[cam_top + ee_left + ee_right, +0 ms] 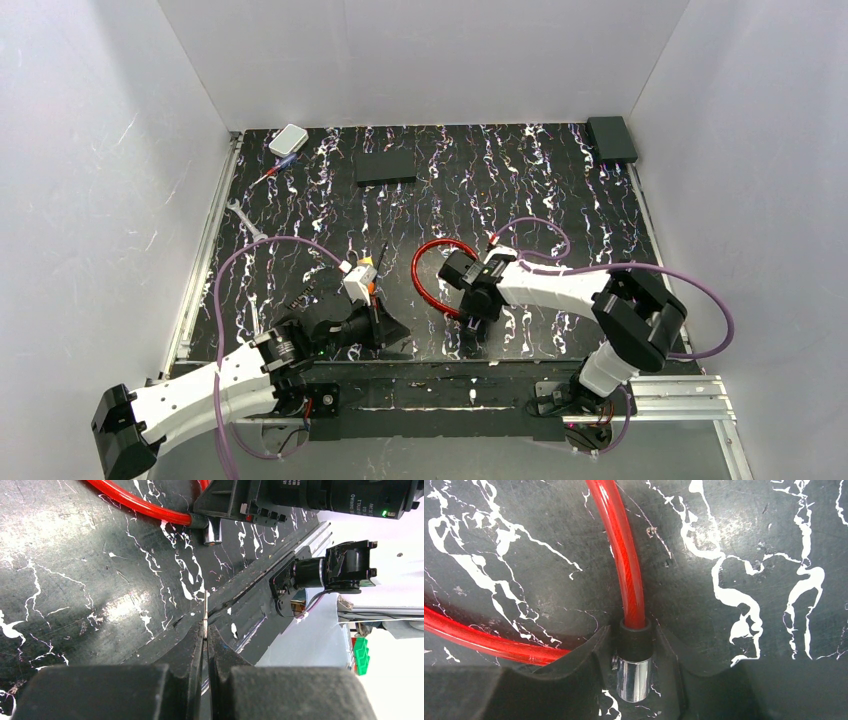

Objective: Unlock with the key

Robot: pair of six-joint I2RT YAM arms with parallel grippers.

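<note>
The left arm [200,385] comes in low from the near left corner and bends toward the middle of the worktop [560,200]. Its pincer [385,330] lies close to the surface and points to the right. The right arm [560,285] goes up from its base, folds at the elbow and stretches to the left. Its pincer [472,308] is tipped down onto the worktop.

The left pincer is pressed together and is pinching the key [373,291]. An orange thing lies on the worktop behind the pincer, and a thin black rod points to the far side. In the left wrist view a thin shiny strip [205,611] pokes out between the tight fingertips [192,640]. It is seen edge on, so it may be part of the key, but that is hard to tell.

The right pincer [635,645] pinches the end of the red cable [624,555]. One finger sits on each side of the black collar [635,639], and both touch it. A shiny metal tip [634,680] pokes out past the collar. The cable makes a loop on the worktop, near the key.

The worktop is black with white streaks, like marble. White walls [420,60] stand on three sides. At the far side lie a small white box [288,140], a flat black block [385,167] and a black box [612,138] in the right corner. A thin red and blue tool [270,172] lies near the white box. A silver wrench [245,220] lies by the left edge.
</note>
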